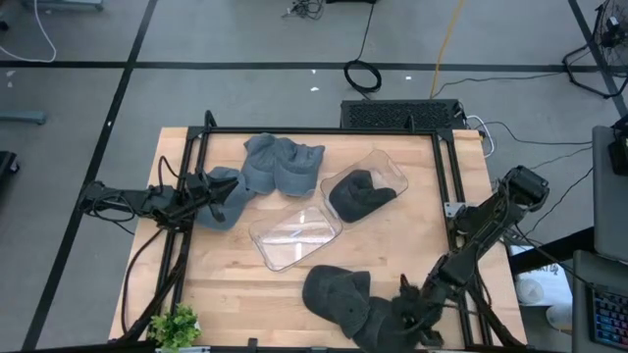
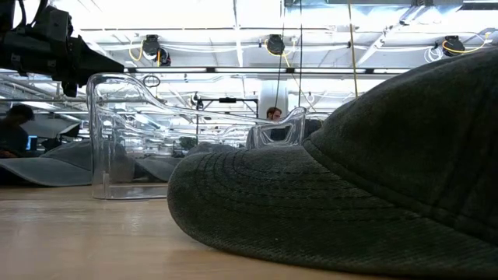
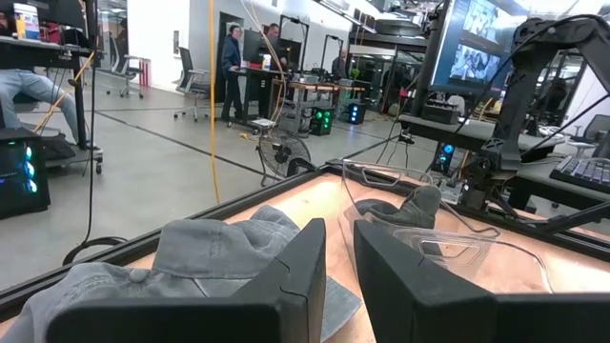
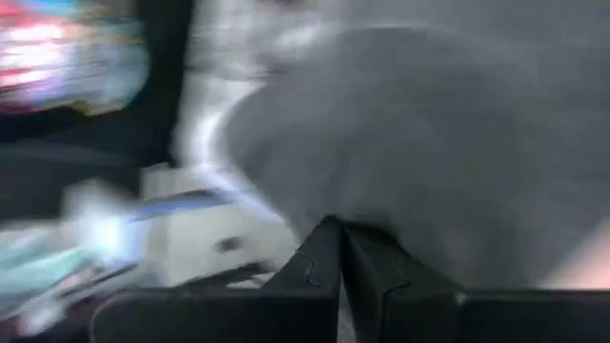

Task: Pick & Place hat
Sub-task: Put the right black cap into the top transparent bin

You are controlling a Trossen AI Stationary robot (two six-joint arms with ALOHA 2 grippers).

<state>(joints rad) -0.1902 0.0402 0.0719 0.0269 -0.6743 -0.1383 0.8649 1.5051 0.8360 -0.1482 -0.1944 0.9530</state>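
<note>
At the table's (image 1: 294,284) near edge, right of centre, the right gripper (image 1: 417,312) sat low with its fingers (image 4: 319,262) pressed together, nothing visible between them. The dark hat (image 1: 339,297) lay directly beside it, spreading from the gripper toward the middle of the board; from above the gripper overlapped the hat's right end, though whether cloth was pinched there could not be told. In the low view that hat (image 2: 350,187) filled the foreground, brim flat on the wood.

On the left side, the left gripper (image 1: 209,191) reached in from the table's edge, its fingers (image 3: 286,276) set narrowly apart. It hovered well above the blue-grey hat (image 1: 224,199), and grey fabric (image 3: 205,252) lay under and ahead of the fingers. A second blue-grey hat (image 1: 285,164) lay just beyond, touching the first.

Between the arms stood two clear bins. The near bin (image 1: 294,235) held no hat. The far bin (image 1: 365,186) held another dark hat (image 1: 360,196). A small green plant (image 1: 175,326) stood at the near left corner.
</note>
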